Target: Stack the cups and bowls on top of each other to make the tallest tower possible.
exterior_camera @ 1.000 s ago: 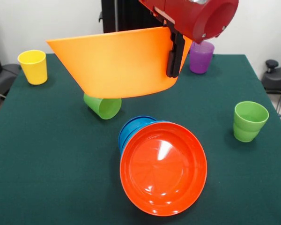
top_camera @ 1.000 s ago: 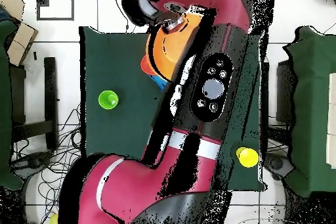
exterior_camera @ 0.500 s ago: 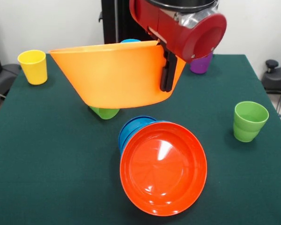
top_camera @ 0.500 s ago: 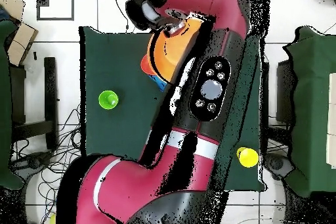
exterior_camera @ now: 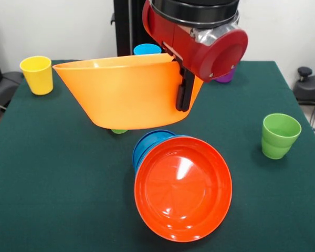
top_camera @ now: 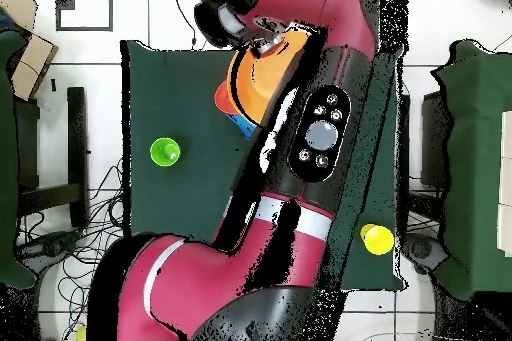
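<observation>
On the far left of the green table [exterior_camera: 37, 173] a yellow cup [exterior_camera: 37, 74] stands upright, mouth up. Next comes the big yellow-orange bowl [exterior_camera: 126, 92], held up in the air above the table. Its mouth faces up and leans a little, and it is wide from left to right. Under it peeks a bit of a green cup [exterior_camera: 119, 130]; how that cup lies is hard to tell. Behind the bowl's rim shows the top of a light blue cup [exterior_camera: 147, 49].

The gripper [exterior_camera: 184, 89] is clamped on the right wall of the yellow-orange bowl, with a black finger [exterior_camera: 185, 90] pressed on the outside.

Below, the tower [exterior_camera: 176, 184] lies tipped on its side on the table, its orange-red bowl's mouth facing the front camera and blue bowls behind it. A purple cup [exterior_camera: 226, 77] hides behind the red arm [exterior_camera: 210, 42]. On the right, another green cup [exterior_camera: 279, 135] stands upright.
</observation>
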Tool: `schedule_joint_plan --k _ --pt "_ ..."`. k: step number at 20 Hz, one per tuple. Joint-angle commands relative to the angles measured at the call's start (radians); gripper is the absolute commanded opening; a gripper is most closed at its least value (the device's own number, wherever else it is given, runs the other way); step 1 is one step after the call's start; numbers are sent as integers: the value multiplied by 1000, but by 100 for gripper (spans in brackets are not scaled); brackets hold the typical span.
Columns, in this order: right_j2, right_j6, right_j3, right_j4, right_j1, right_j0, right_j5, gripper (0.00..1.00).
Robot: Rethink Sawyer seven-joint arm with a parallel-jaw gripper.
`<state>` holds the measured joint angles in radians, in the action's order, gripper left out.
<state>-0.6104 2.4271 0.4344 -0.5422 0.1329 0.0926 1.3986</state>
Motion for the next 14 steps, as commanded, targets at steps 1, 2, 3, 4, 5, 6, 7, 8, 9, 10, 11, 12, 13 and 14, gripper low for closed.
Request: schedule_joint_plan --k 1,2,3,4,5,6,7,8,9,10,11,12,13,14 --pt "99 112 77 15 -42 -21 -75 0" --pt "98 116 73 14 -45 -22 -75 0" --pt "99 119 74 13 -47 -23 -78 0" --pt "98 123 72 11 -49 -24 -79 0" --pt "94 131 54 6 -62 -22 -74 0" --pt "93 137 48 3 -67 -23 -73 0" --pt "91 145 36 -1 -77 -23 -73 0" --pt "88 152 28 -5 -84 -24 -72 0" --pt "85 159 15 -9 -94 -24 -72 0" --pt "83 166 7 -13 -101 -25 -72 0" --pt "80 171 0 -16 -110 -25 -74 0" --pt "77 177 -8 -18 -116 -26 -73 0" --pt "73 182 -16 -22 -124 -26 -72 0" --pt "71 185 -18 -24 -127 -27 -74 0"
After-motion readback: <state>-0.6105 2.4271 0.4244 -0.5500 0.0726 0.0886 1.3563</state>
